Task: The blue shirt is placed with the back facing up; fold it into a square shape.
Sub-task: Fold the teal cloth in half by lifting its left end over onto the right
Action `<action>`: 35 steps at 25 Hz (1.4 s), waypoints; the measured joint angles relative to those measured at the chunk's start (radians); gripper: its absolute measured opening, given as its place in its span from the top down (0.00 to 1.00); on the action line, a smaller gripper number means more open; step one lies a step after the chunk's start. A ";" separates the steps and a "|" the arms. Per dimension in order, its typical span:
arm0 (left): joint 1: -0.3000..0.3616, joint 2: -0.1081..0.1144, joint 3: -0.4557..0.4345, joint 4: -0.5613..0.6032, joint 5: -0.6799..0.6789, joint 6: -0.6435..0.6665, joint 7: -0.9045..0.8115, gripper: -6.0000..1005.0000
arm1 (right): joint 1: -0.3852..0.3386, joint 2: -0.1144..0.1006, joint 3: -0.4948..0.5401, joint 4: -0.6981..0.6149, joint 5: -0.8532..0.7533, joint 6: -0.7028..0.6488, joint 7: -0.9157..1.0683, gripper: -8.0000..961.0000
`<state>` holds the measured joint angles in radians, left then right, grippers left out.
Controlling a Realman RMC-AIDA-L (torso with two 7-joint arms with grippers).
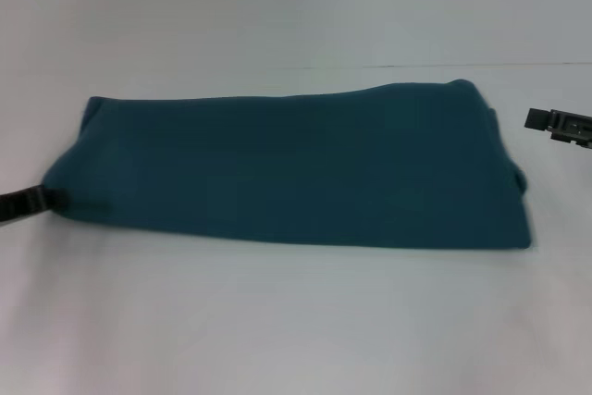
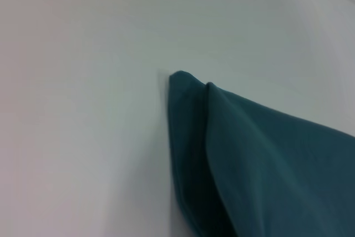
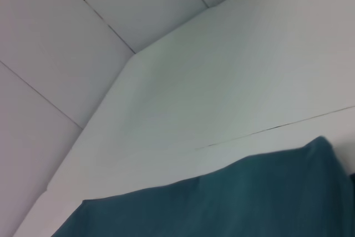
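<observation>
The blue shirt (image 1: 296,168) lies folded into a long band across the white table (image 1: 296,321), plain side up. The left gripper (image 1: 44,199) touches its left end. The right gripper (image 1: 560,125) hovers apart from its right edge. I cannot tell either claw's grip state.

White table (image 1: 277,321) under blue shirt (image 1: 296,168)

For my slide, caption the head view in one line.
Blue shirt folded into a long band on the white table, left tool at its corner, right tool apart.
</observation>
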<state>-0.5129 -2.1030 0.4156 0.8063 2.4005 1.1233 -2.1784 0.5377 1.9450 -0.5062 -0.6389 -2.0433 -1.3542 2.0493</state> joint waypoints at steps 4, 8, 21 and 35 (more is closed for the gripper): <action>0.003 0.013 -0.050 0.008 0.028 -0.001 0.005 0.98 | 0.012 0.012 0.000 0.002 0.000 0.018 0.000 0.12; 0.020 0.025 -0.109 0.036 0.060 0.000 0.006 0.98 | 0.030 0.025 -0.001 0.004 0.000 0.042 0.000 0.13; 0.062 0.052 -0.251 0.111 0.090 0.043 0.006 0.98 | 0.058 0.035 -0.001 0.006 0.000 0.065 0.000 0.13; -0.038 -0.062 0.044 0.047 -0.460 0.323 0.080 0.98 | 0.011 0.028 0.007 -0.001 0.003 0.063 -0.028 0.14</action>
<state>-0.5513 -2.1653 0.4593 0.8532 1.9407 1.4462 -2.0980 0.5492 1.9732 -0.4992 -0.6402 -2.0401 -1.2911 2.0209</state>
